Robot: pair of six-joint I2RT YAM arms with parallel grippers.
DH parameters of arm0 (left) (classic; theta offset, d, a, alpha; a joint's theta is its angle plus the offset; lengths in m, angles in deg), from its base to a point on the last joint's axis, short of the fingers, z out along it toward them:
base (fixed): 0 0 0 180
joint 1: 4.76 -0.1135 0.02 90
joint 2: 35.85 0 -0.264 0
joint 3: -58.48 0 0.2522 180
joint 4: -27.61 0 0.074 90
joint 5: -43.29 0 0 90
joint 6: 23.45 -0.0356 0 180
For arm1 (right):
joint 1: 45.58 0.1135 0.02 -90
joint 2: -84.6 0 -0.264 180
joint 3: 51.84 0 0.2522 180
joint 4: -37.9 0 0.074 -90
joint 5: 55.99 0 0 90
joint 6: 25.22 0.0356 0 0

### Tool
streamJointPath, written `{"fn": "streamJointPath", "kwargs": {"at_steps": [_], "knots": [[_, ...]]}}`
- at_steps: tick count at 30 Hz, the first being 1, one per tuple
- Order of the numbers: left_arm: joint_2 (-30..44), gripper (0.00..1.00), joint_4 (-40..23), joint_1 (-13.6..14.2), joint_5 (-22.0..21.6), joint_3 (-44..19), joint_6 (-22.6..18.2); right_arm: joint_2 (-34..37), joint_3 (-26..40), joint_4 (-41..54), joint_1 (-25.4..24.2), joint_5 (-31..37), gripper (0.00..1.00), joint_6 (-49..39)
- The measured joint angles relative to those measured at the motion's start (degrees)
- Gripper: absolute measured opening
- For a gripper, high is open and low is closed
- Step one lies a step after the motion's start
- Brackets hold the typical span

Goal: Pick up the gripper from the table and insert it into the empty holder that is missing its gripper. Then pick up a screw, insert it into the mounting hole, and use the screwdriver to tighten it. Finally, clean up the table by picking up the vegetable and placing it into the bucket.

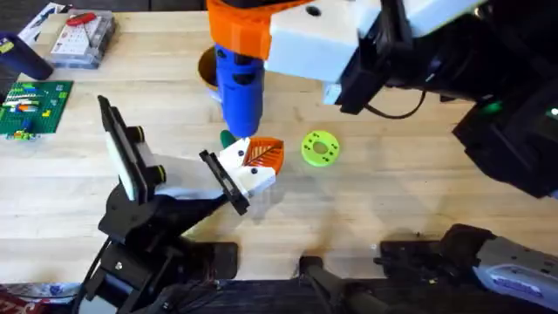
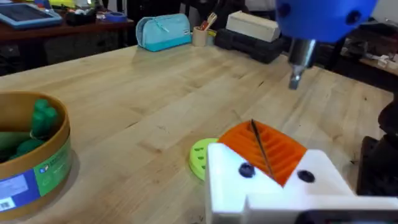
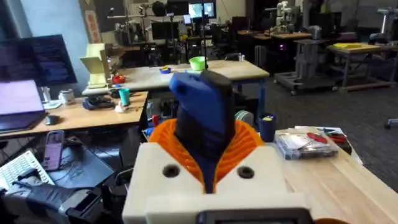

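- Overhead view: the right gripper [image 1: 240,39] hangs high over the far middle of the table [image 1: 392,201], large under the camera, and its orange ribbed pads [image 1: 237,30] are clamped on the bright blue screwdriver [image 1: 239,87].
- The screwdriver stands close to upright, long axis vertical, narrow tip down. In the left wrist view its metal bit [image 2: 298,65] hangs in the air above the wood, clear of everything.
- From the right wrist, the blue handle [image 3: 202,121] sits squarely between the two orange pads [image 3: 249,149], fingers closed snug against it.
- The gripper [image 1: 260,155], orange leaf-shaped finger on its white base, is mounted at the end of the holder [image 1: 228,179], just below and a touch right of the screwdriver tip in the overhead view. The orange finger points right, towards the lime-green disc [image 1: 319,147] lying just beside it.
- The holder's white wedge arm reaches right from its black jointed stand [image 1: 139,218] at the near left.
- Left gripper [image 2: 273,158]: its white base and orange pads fill the near part of the left wrist view; I cannot tell how far its fingers are apart, and nothing sits between them.
- The bucket [image 2: 31,155] stands at the left in the left wrist view, green vegetables [image 2: 40,121] inside it.
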Motion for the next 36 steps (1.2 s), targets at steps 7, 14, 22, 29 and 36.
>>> {"fn": "streamJointPath", "kwargs": {"at_steps": [7,14,22,29,36], "knots": [[0.0,0.013,0.0,0.0,0.0,0.0,0.0,0.1,0.0,0.0,0.0,0.0,0.036,0.0],[0.0,0.013,0.0,0.0,0.0,0.0,0.0,3.1,0.0,-0.2,0.0,0.2,0.037,0.0],[0.0,0.013,0.0,0.0,0.0,0.0,0.0,5.7,-0.1,0.1,0.0,0.2,0.036,0.0],[0.0,0.013,0.0,0.0,0.0,0.0,0.0,5.7,-0.1,0.1,0.0,0.2,0.038,0.0],[0.0,0.013,0.0,0.0,0.0,0.0,0.0,5.9,-0.1,1.3,0.0,0.2,0.036,0.0]]}}
